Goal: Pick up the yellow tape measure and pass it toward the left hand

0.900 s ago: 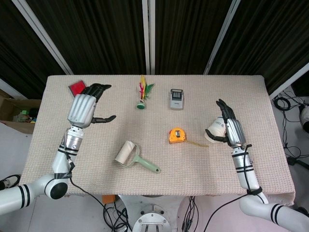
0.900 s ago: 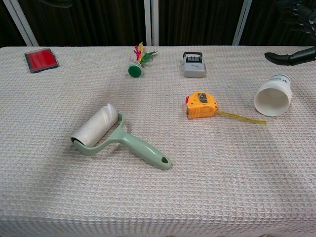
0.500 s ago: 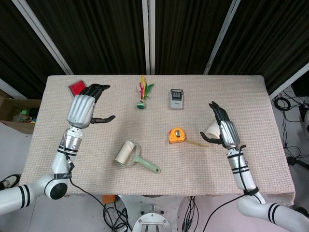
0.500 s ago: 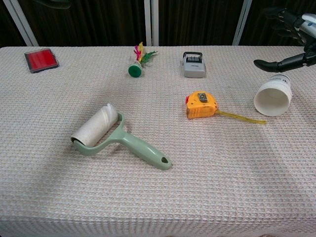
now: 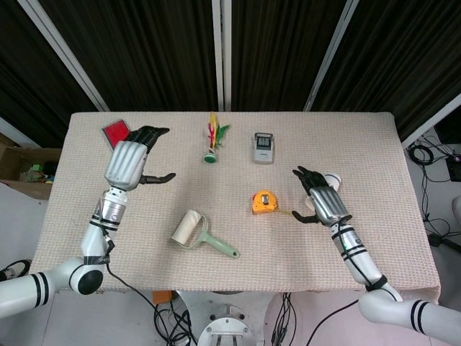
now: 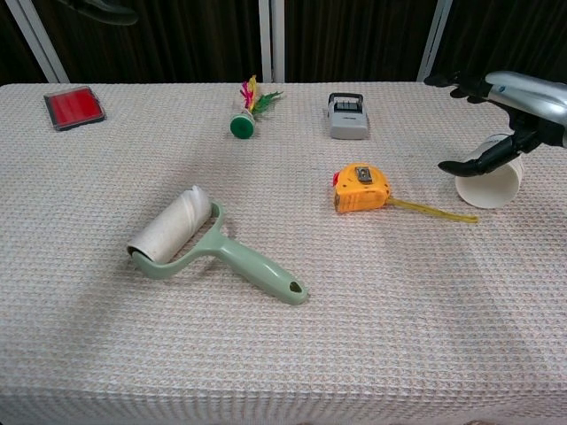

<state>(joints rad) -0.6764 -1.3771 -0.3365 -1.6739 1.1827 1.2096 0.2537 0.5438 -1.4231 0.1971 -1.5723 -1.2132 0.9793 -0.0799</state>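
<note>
Nearest the robot, a lint roller (image 6: 213,243) with pale green handle and white roll lies flat on the woven table cover (image 6: 106,354), handle pointing toward the front edge. Beyond it, right of centre, the yellow tape measure (image 6: 361,189) rests on the cloth, untouched, a short length of its blade (image 6: 434,211) drawn out to the right and lying flat. Right hand (image 5: 319,201): raised over the table just right of the tape measure, fingers spread wide and holding nothing, thumb reaching toward the blade's end (contact with the cloth cannot be told). Behind this hand, a white paper cup (image 6: 490,180) on its side, mouth toward the chest camera. Left hand (image 5: 130,158): held up over the left part of the table, well apart from the tape measure, fingers parted and empty. Far row, left to right: a red flat pad (image 6: 74,107) near the left corner, a feathered shuttlecock (image 6: 244,111) with green base, a small grey device (image 6: 347,117) with a handle.
</note>
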